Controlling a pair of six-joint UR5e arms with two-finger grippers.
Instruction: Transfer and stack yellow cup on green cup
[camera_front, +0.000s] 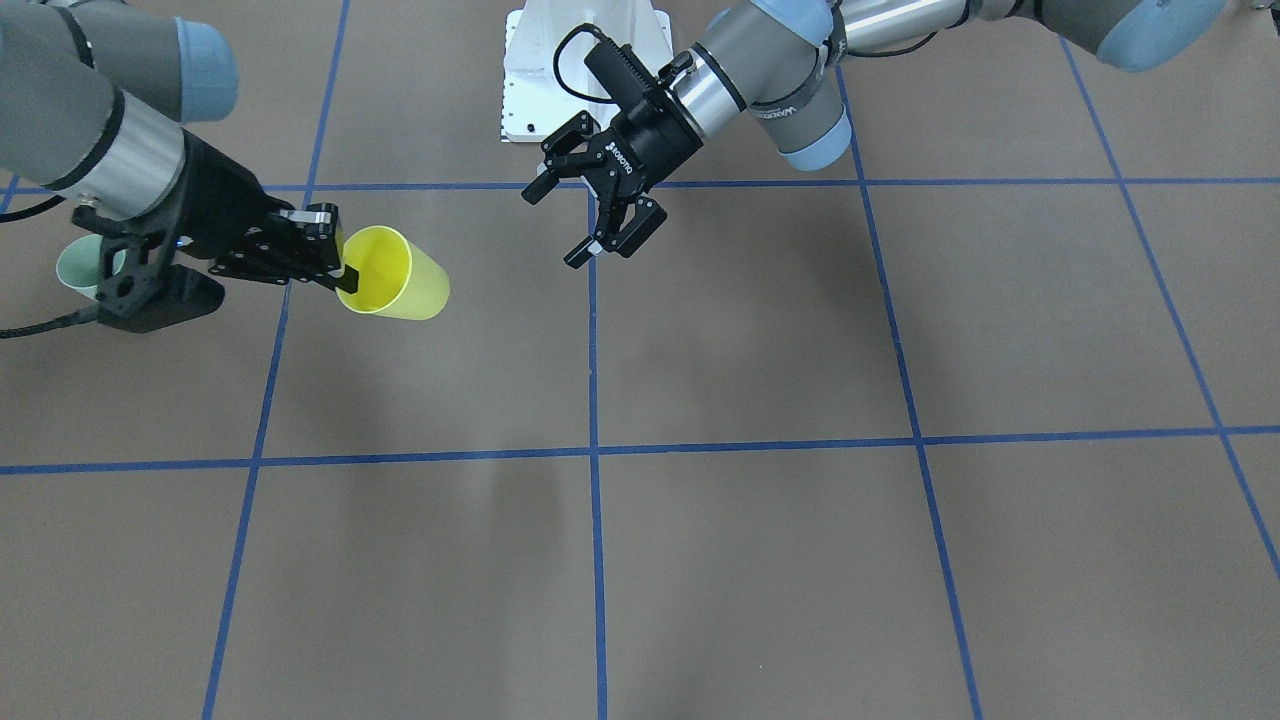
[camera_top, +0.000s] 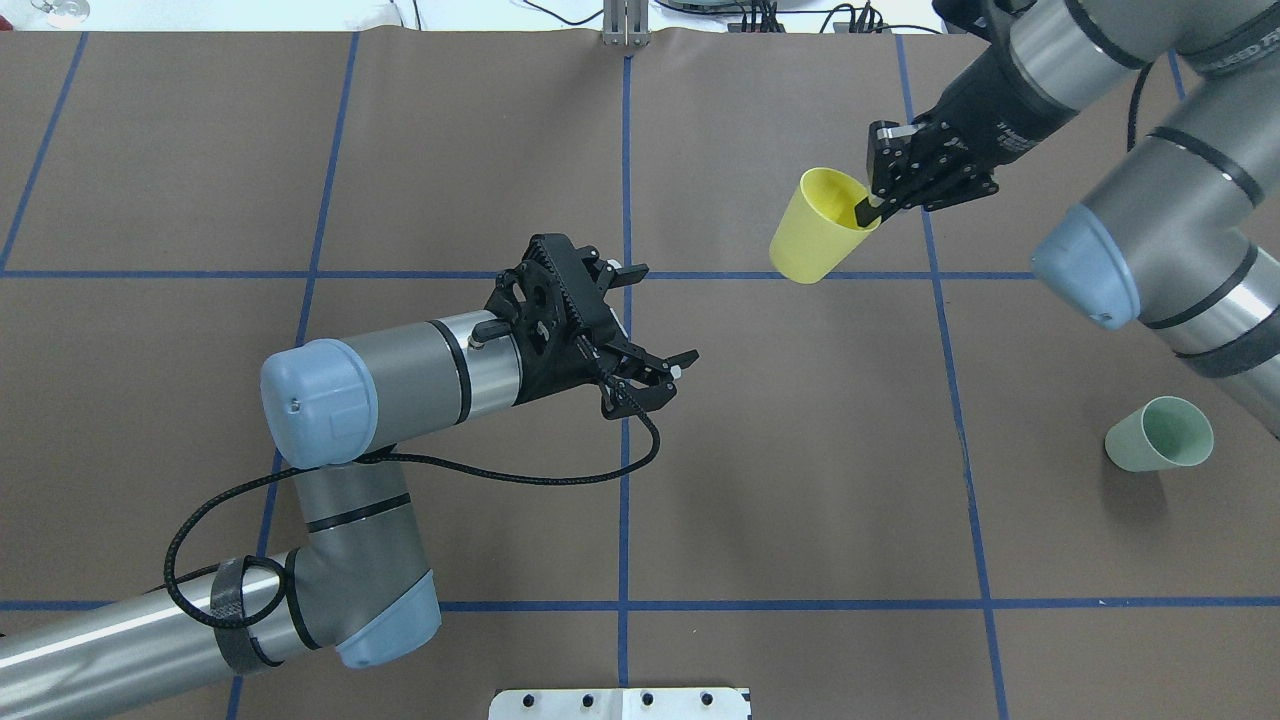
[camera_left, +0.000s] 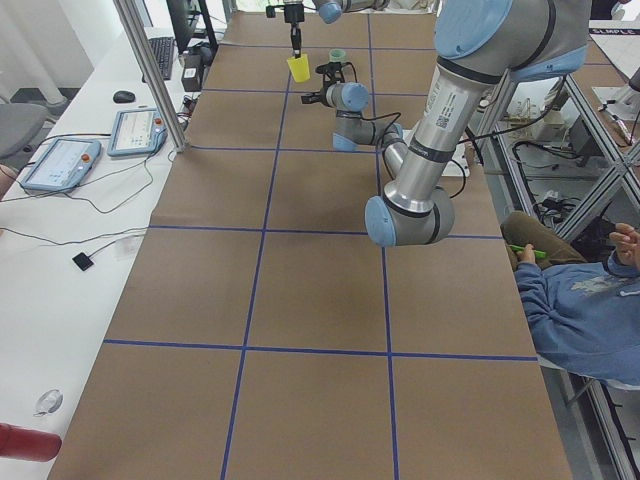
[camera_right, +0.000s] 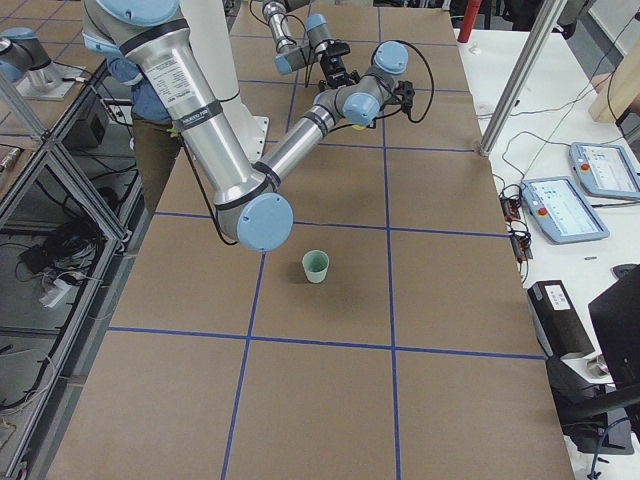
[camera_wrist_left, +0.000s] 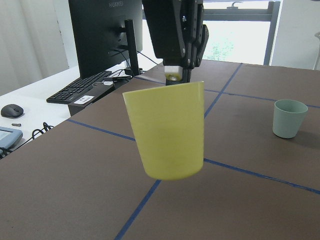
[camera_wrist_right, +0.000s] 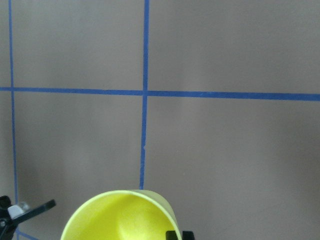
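My right gripper (camera_top: 872, 210) is shut on the rim of the yellow cup (camera_top: 818, 243), one finger inside and one outside, and holds it tilted above the table. The cup also shows in the front view (camera_front: 395, 275), the left wrist view (camera_wrist_left: 167, 132) and the right wrist view (camera_wrist_right: 120, 217). The green cup (camera_top: 1160, 433) stands upright on the table under the right arm; it also shows in the front view (camera_front: 85, 265) and in the right side view (camera_right: 316, 266). My left gripper (camera_top: 668, 312) is open and empty near the table's middle, facing the yellow cup.
The table is brown with blue tape grid lines (camera_top: 625, 440). The white robot base plate (camera_front: 585, 60) is at the robot's edge. A side bench with tablets (camera_left: 140, 130) runs along the far edge. A seated person (camera_left: 585, 310) is beside the robot.
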